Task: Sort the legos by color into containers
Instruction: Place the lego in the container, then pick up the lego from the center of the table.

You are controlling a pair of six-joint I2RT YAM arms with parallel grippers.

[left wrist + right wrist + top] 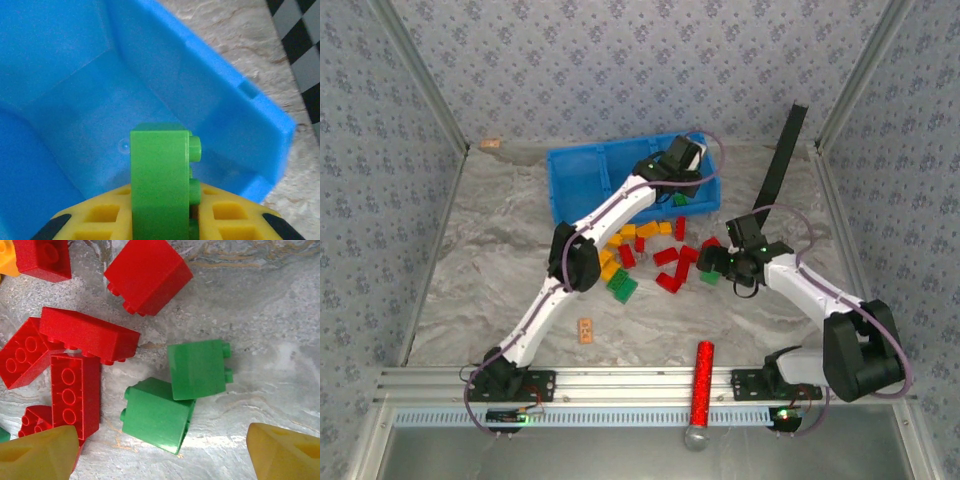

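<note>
One green lego point(160, 165) hung pinched in the left gripper point(162, 215) above the end compartment of the blue containers point(570, 165). The left arm point(610, 215) hid part of their interior, and a scrap of green point(679, 199) showed beside it. The right gripper point(161, 440) hovered, fingers spread wide, over two touching green legos point(200, 369) on the table point(270, 315). Six red legos point(90, 335) lay alongside, several cut off.

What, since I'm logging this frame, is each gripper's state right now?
Left gripper: shut on a green lego, over the blue bin.
Right gripper: open, holding nothing.
</note>
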